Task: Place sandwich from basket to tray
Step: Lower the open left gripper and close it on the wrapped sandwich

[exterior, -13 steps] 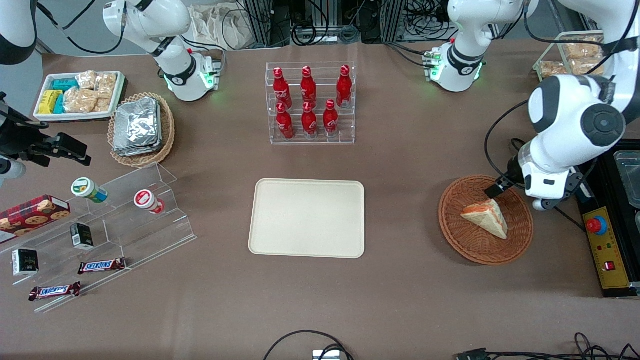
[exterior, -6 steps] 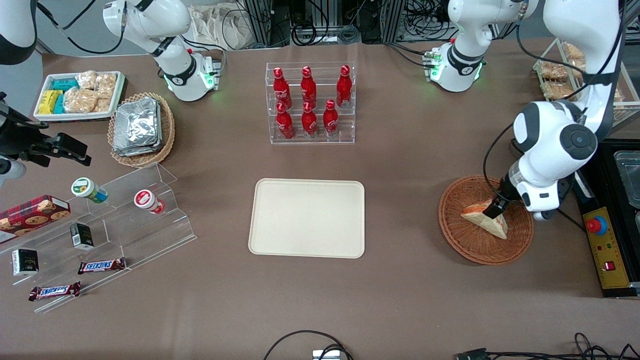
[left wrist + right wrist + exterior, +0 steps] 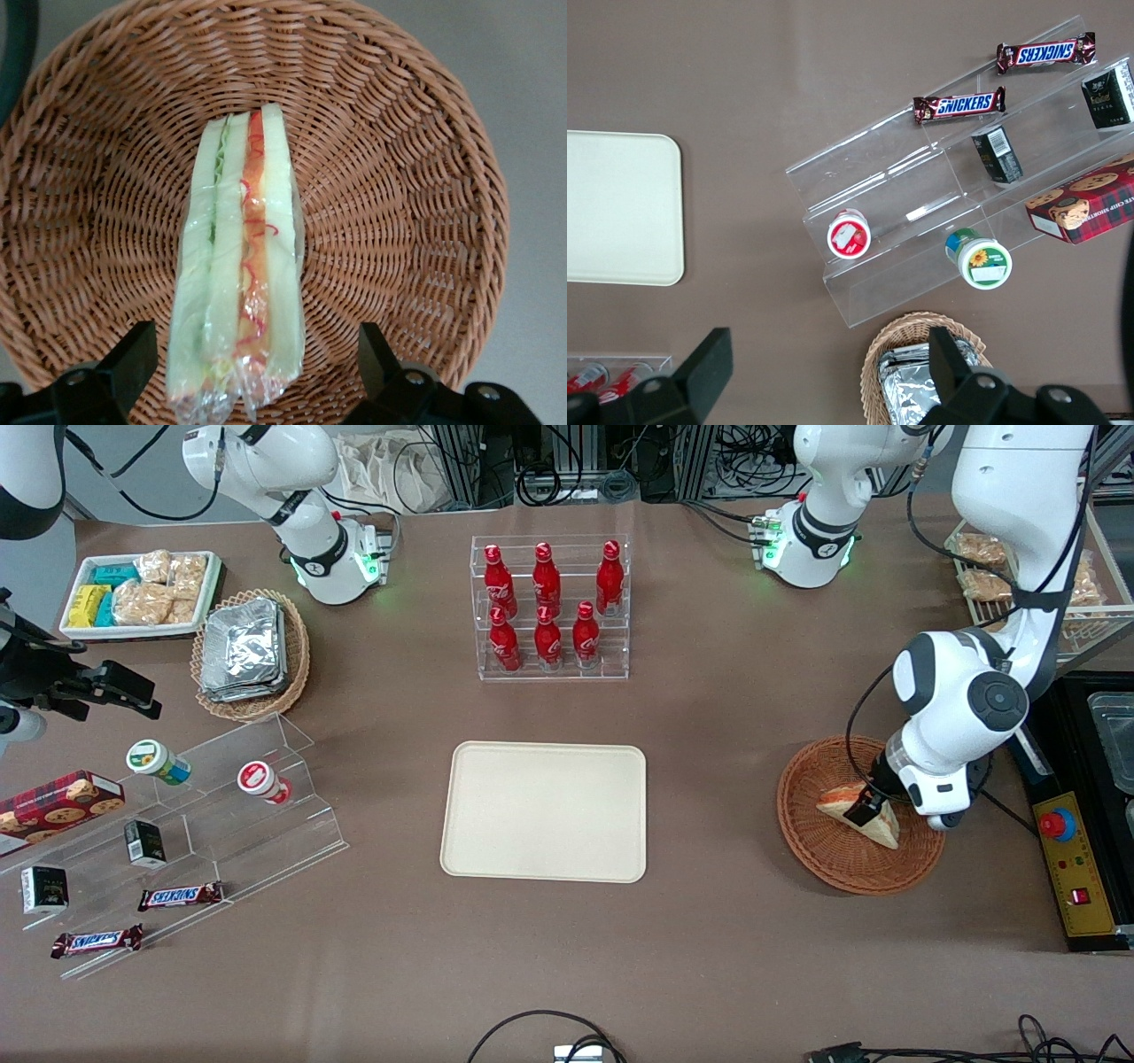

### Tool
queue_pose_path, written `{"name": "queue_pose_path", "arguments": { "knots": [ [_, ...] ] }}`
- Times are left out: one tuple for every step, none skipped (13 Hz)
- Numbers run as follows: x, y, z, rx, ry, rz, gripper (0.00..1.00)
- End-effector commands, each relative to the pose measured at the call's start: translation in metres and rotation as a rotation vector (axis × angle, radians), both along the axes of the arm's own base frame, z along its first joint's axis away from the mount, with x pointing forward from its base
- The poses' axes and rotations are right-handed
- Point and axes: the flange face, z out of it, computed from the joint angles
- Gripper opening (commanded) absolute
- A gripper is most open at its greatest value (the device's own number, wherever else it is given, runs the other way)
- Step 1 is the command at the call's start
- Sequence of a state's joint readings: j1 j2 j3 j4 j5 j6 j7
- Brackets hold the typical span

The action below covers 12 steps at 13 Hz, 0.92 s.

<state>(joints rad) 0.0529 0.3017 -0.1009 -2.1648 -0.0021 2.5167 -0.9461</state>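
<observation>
My tool: my tool [image 3: 861, 808] is hanging low inside the basket, right over the sandwich. Its two fingers [image 3: 120, 367] are spread wide apart, one on each side of the sandwich end, and they are not squeezing it.

Sandwich: the sandwich [image 3: 862, 816] is lying in the basket, standing on its edge. It is wrapped in clear plastic. In my wrist view I am looking at its cut side [image 3: 239, 274], with white bread, a green stripe and a red-orange stripe.

Basket: the round brown basket [image 3: 828, 859] is sitting on the bench toward my working arm's end. The sandwich is the only thing in it.

Tray: the big cream tray [image 3: 544, 811] is lying flat in the middle of the bench, well apart from the basket. Nothing is lying on it.

Bench: the brown bench [image 3: 709, 939] is carrying everything.

Bottles: six red bottles [image 3: 547, 605] are standing in a clear rack, farther from the front camera than the tray.

Other snacks: toward the parked arm's end, a lighter basket with silver packets [image 3: 248, 651] is sitting beside a small white tray of snacks [image 3: 140, 593]. Nearer the front camera, a clear stepped stand [image 3: 204, 824] is holding two chocolate bars [image 3: 180, 895], small cups and boxes.
</observation>
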Motion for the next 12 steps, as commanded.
{"name": "queue_pose_path", "arguments": {
  "knots": [
    [0.005, 0.001, -0.005, -0.007, -0.013, 0.02, 0.98],
    [0.005, 0.003, -0.005, -0.007, -0.013, 0.023, 0.95],
    [0.005, 0.005, -0.005, -0.007, -0.013, 0.029, 0.89],
    [0.006, 0.005, -0.004, -0.008, -0.014, 0.046, 0.81],
    [0.006, 0.005, -0.004, -0.008, -0.015, 0.057, 0.73],
    [0.006, 0.005, -0.002, -0.008, -0.018, 0.065, 0.65],
    [0.006, 0.005, -0.003, -0.009, -0.016, 0.077, 0.55],
    [0.006, 0.005, -0.003, -0.008, -0.016, 0.084, 0.43],
    [0.006, 0.005, -0.002, -0.009, -0.017, 0.093, 0.26],
    [0.007, 0.005, 0.001, -0.008, -0.022, 0.095, 0.09],
    [0.008, 0.005, 0.006, -0.005, -0.031, 0.093, 0.0],
    [0.009, 0.005, 0.018, -0.002, -0.045, 0.089, 0.0]
  ]
}}
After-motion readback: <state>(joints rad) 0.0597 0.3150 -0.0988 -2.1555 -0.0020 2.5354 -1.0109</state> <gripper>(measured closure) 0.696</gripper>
